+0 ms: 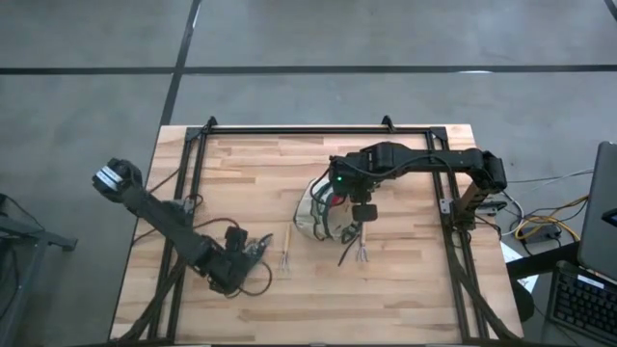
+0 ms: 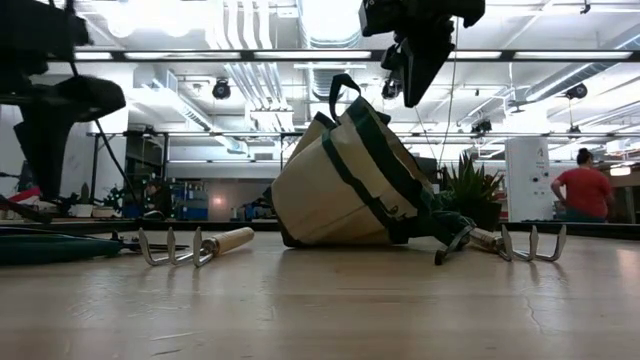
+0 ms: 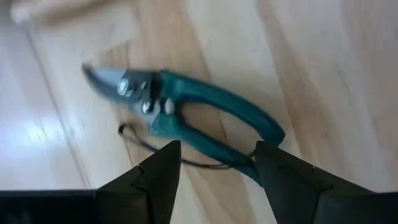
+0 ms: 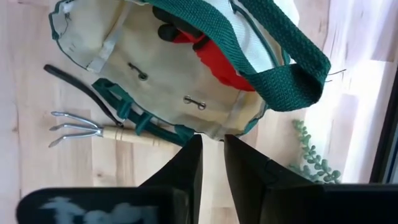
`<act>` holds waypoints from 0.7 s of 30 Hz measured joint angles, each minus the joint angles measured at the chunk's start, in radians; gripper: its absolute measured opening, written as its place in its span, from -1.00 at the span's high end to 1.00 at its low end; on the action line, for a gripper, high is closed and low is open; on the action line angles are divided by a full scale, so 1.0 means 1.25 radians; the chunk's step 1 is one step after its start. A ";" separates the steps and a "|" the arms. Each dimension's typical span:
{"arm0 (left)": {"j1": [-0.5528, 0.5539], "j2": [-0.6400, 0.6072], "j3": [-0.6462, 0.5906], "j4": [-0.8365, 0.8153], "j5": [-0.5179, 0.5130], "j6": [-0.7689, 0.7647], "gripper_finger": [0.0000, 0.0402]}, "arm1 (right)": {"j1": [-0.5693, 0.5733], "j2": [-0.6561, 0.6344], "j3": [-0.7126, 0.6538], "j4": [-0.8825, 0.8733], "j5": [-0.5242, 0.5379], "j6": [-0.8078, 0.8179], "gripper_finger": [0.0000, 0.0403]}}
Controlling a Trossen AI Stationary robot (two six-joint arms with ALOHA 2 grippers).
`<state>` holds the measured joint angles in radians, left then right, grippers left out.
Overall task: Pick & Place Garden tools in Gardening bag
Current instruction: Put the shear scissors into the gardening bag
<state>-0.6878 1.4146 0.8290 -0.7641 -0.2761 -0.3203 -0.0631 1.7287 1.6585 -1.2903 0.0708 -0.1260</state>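
Left gripper sits low over the near-left part of the light wooden slatted table, fingers half open, nothing between them. Just ahead of the fingertips lie teal-handled pruning shears with grey metal blades, flat on the wood, with a thin dark cord loop beside the handles.

Right gripper hangs above the tan round fabric gardening bag with dark green webbing trim and handles, fingers nearly pressed together with a narrow gap, gripping nothing.

The bag is tipped on its side near table centre. A red piece shows inside its mouth under a green handle strap.

One wooden-handled metal-tined hand rake lies touching the bag's outer side, next to a dark thin tool handle. A second small wooden-handled rake lies apart on the table, between the bag and the left gripper.

Small green plant sprig lies beside the bag.
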 joint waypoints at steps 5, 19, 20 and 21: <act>-0.012 0.040 0.012 0.032 -0.067 0.093 -0.05 | 0.000 0.000 0.000 0.003 0.000 0.009 0.72; -0.017 0.205 0.058 0.066 -0.124 0.248 -0.05 | 0.000 0.001 -0.002 0.014 0.000 0.038 0.64; -0.018 0.210 0.068 0.070 -0.133 0.257 -0.05 | 0.000 0.001 -0.002 0.016 0.000 0.038 0.64; -0.018 0.213 0.078 0.076 -0.135 0.259 -0.05 | 0.000 0.001 -0.002 0.018 0.000 0.038 0.64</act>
<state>-0.7101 1.6813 0.9266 -0.6696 -0.4454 0.0029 -0.0631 1.7302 1.6566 -1.2674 0.0708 -0.0790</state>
